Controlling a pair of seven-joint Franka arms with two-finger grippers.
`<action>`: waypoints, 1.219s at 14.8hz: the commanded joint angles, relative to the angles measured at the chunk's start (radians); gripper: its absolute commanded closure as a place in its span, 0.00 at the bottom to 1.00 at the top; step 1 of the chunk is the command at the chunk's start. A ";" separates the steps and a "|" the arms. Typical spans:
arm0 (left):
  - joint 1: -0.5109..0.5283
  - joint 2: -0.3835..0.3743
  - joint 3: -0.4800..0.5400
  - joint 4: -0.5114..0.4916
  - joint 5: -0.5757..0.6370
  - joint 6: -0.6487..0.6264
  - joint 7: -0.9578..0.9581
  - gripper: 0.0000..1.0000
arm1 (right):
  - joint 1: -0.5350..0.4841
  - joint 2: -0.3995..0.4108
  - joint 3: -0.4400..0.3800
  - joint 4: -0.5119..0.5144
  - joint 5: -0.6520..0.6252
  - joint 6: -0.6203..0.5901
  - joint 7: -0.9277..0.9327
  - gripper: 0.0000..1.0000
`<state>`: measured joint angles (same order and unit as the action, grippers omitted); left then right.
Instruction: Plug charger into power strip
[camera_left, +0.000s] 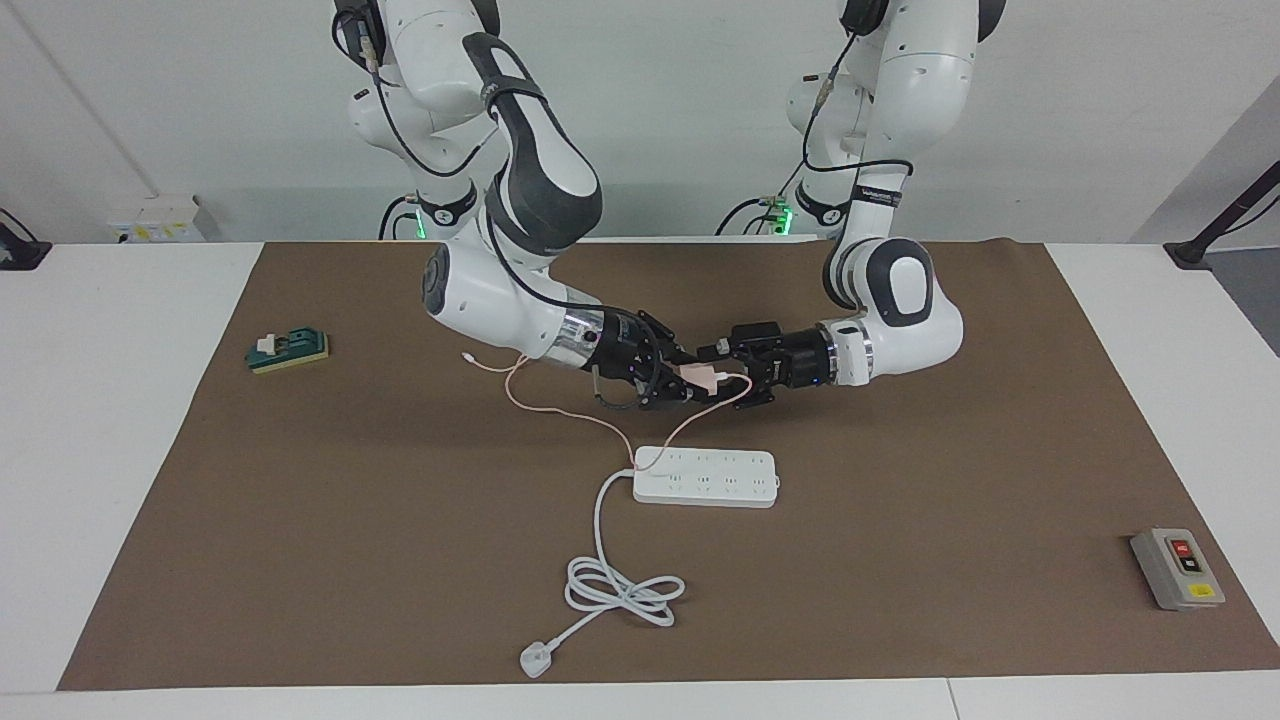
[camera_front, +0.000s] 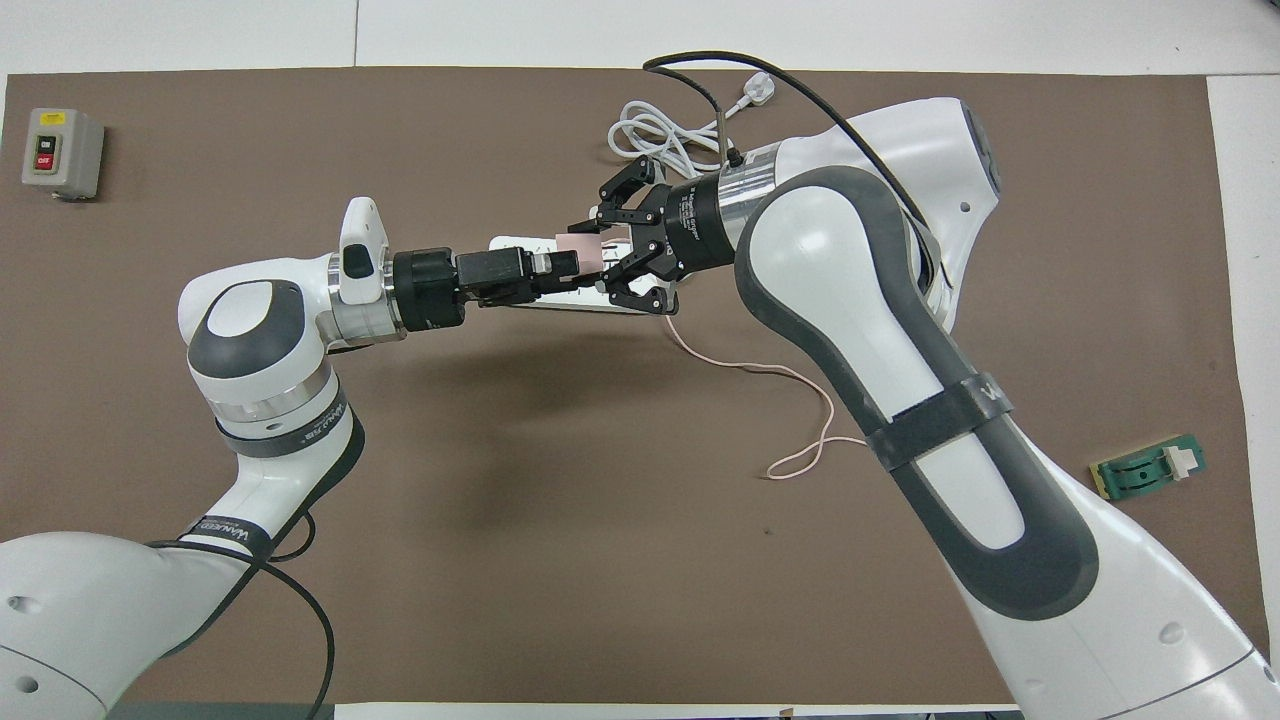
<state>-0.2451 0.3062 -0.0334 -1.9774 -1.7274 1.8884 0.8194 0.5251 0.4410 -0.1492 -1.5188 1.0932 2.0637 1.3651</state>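
Charger (camera_left: 697, 375) pinched in right gripper (camera_left: 685, 385) above power strip (camera_left: 706, 477), with left gripper (camera_left: 728, 375) spread wide around its free end.

Right tool (camera_front: 600, 256) gripping charger (camera_front: 579, 252) over power strip (camera_front: 520, 243), left tool (camera_front: 560, 268) open alongside

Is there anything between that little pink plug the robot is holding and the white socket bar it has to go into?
Yes, the left gripper's lower finger. The right gripper holds the charger in the air above the mat, the open left gripper right beside it. Only the charger's own pink cable drapes over the power strip, at its cord end.
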 joint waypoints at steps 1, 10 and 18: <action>-0.008 0.013 0.007 0.031 -0.018 0.012 0.014 0.00 | 0.006 -0.016 0.000 -0.020 -0.021 0.022 0.022 1.00; 0.004 0.025 0.009 0.057 -0.009 0.003 0.015 0.00 | 0.012 -0.019 0.002 -0.026 -0.021 0.036 0.022 1.00; 0.004 0.031 0.009 0.068 -0.008 0.000 0.018 0.02 | 0.013 -0.019 0.002 -0.032 -0.021 0.045 0.020 1.00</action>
<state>-0.2423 0.3185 -0.0250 -1.9303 -1.7274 1.8888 0.8201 0.5324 0.4410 -0.1492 -1.5271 1.0932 2.0857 1.3651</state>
